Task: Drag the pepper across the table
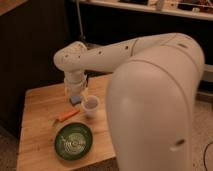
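Observation:
The pepper [67,116] is a small slim orange piece lying on the light wooden table [37,112], just above the green bowl [73,142]. My gripper [76,95] hangs from the white arm's wrist over the middle of the table, above and a little right of the pepper, close to the blue sponge [75,100] and the white cup [91,106]. It is apart from the pepper.
The arm's large white body [155,105] fills the right side and hides the table's right part. A dark wall and a shelf stand behind the table. The table's left edge drops to the floor.

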Available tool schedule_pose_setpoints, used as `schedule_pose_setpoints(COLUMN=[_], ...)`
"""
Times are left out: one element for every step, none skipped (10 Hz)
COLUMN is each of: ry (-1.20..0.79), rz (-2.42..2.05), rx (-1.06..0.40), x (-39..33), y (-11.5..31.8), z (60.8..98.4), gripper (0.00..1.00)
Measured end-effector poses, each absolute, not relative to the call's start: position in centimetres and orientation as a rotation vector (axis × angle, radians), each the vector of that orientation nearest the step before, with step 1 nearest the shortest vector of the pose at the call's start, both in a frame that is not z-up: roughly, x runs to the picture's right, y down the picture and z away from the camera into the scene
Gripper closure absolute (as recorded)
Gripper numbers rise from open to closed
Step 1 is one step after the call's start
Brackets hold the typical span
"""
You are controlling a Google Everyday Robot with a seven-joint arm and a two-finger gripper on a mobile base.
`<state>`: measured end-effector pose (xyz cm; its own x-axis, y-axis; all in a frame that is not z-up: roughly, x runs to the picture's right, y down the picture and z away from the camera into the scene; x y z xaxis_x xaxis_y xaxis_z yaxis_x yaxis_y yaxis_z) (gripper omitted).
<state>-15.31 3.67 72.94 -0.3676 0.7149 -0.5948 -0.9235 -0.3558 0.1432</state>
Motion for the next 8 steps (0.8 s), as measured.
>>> schedule_pose_setpoints(ry=[0.551,0.510,0.460,0.401,0.337,0.256,0.183,0.106], rz=[1.902,1.869,1.808,1.742,1.676,1.592,1.495,1.381], rx=[-0.546,-0.565,-0.576,-0.579,-0.575,-0.580,-0.574,-0.569], x=[-15.9,-16.7,-17.1,-16.7,-16.0,-15.3,-14.3,-13.8], y=[4.0,4.3,4.6,4.7,4.7,5.0,5.3,5.4], z=[73.9,74.5,74.6,74.3,74.0,73.1,72.5,71.9], gripper=[0.35,0.35,0.35,0.35,0.35,0.35,0.35,0.35])
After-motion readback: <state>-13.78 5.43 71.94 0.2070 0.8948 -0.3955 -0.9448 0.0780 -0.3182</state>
